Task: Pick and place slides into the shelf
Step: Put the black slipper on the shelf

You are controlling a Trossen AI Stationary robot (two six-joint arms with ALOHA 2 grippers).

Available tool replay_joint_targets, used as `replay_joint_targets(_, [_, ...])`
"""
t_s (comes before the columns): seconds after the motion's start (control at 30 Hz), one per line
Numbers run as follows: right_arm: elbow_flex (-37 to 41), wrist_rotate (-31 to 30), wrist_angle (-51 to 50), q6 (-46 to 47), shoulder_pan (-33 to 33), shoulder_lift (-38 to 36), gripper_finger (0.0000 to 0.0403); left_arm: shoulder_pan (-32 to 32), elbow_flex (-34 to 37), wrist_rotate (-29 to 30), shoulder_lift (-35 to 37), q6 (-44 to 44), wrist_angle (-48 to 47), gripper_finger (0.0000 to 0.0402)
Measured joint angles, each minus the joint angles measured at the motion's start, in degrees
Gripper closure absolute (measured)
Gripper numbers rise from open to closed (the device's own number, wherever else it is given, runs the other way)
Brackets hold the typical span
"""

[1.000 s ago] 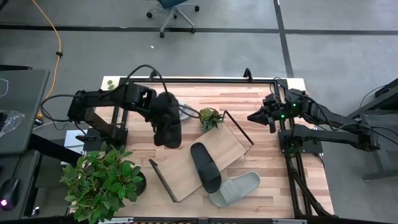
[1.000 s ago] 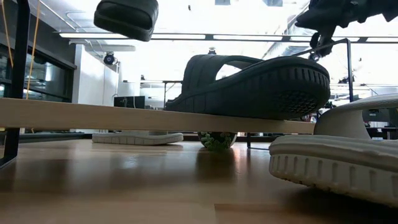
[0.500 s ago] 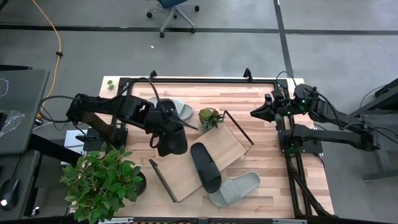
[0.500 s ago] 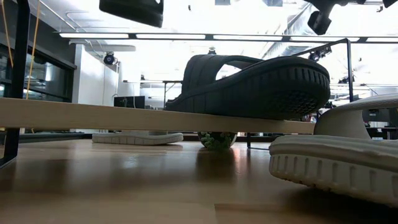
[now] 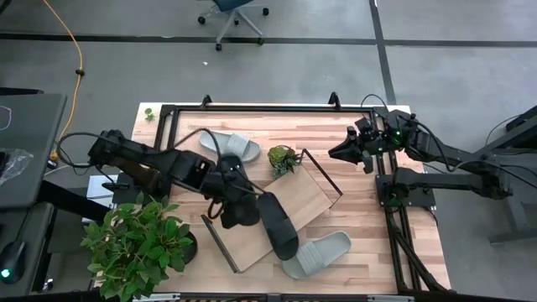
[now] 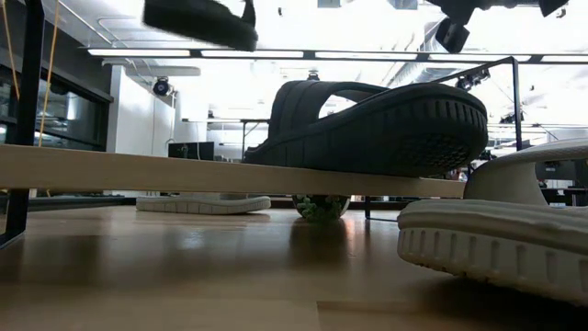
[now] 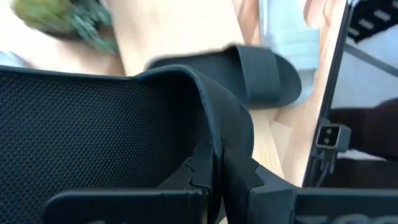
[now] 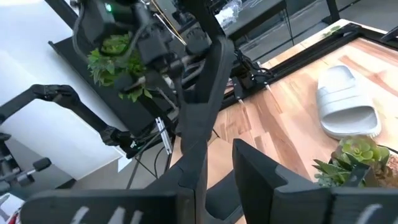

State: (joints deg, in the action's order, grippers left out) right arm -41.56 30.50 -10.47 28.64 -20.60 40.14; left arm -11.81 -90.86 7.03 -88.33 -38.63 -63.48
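My left gripper [image 5: 223,186] is shut on a black slide [image 5: 238,204], which hangs over the left part of the shelf plank [image 5: 312,191] and shows high up in the low view [image 6: 200,20]. A second black slide [image 5: 278,225] lies sole-down on the plank [image 6: 138,170]. One grey slide [image 5: 317,253] rests on the table by the shelf's near corner. Another grey slide [image 5: 228,146] lies on the table at the far side. My right gripper [image 5: 336,153] hovers open above the table's right side with nothing between its fingers [image 8: 249,168]. My left gripper pinches the black slide by a raised edge [image 7: 214,127] beside its textured face, between the two fingers [image 7: 202,180]. The fingers slant down from the table's left. The slide is lifted clear above the shelf plank and sits tilted in the hold.
A small succulent [image 5: 283,159] stands at the shelf's far edge. A big potted plant [image 5: 138,243] fills the near left corner. Thin black end frames [image 5: 323,176] rise at the shelf's ends, and black rails [image 5: 268,107] run round the tabletop.
My left gripper has carried the black slide toward the table's near and right edges and a little down, from beside the far grey slide to above the shelf plank; the slide has turned on the way. My right gripper has risen a little.
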Motion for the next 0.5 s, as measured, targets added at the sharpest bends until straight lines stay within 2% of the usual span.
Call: replay_joint_targets(0.5, [0.0,-0.2,2.4,3.0,0.0,3.5,0.0336,-3.4,10.9,-1.5,0.1,-4.3,16.2,0.0396])
